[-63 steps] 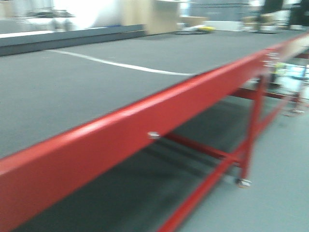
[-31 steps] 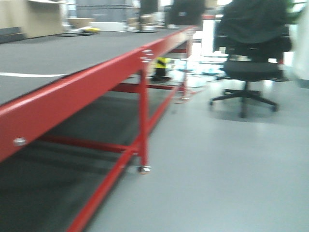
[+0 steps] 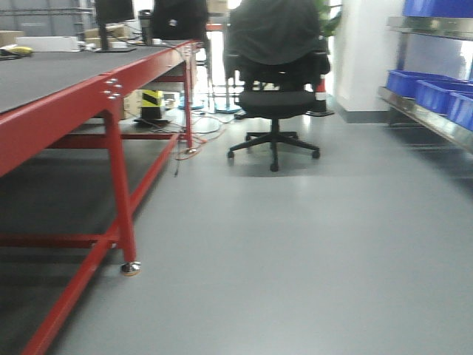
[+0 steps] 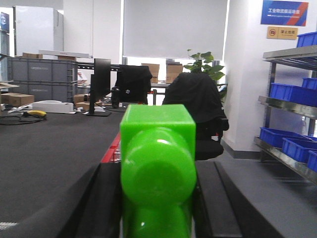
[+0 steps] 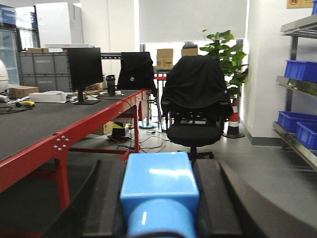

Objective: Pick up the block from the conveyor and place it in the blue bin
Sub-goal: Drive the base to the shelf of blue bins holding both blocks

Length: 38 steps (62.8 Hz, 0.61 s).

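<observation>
Green block (image 4: 157,148) pinched in left gripper (image 4: 158,198), blue block (image 5: 159,186) in right gripper (image 5: 159,208), so neither drops before the bins (image 3: 436,89).

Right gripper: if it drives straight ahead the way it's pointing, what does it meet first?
Most likely the black office chair, roughly dead ahead of the right gripper and the blue block it holds. Only bare floor shows in between; depth is hard to judge.

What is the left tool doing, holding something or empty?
Holding. In the left wrist view, the left tool is shut on a green block, its dark fingers tight against both sides.
</observation>
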### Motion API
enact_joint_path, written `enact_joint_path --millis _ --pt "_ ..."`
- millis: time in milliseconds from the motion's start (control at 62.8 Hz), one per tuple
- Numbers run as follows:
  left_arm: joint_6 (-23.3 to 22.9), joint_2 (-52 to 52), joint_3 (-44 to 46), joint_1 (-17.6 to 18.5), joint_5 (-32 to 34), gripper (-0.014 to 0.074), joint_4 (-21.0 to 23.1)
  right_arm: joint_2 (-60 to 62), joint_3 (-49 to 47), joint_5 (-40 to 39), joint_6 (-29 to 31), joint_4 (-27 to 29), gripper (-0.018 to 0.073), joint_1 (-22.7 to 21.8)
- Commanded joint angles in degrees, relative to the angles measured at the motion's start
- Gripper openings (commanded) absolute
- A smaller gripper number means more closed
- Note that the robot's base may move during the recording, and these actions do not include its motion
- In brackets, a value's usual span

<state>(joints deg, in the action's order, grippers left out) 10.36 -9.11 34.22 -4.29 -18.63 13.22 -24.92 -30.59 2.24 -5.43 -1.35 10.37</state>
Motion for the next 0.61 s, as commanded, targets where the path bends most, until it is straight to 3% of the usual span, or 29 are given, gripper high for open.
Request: enact_joint_path --millis 0,589 --pt "-0.4 0.1 0.1 0.0 1.2 -0.0111 0.4 0.2 0.3 -1.4 0.4 -0.4 -0.0162 0.1" --pt "-0.4 0.1 0.1 0.0 1.2 -0.0111 0.4 0.2 0.3 -1.4 0.4 -0.4 -0.0162 0.1"
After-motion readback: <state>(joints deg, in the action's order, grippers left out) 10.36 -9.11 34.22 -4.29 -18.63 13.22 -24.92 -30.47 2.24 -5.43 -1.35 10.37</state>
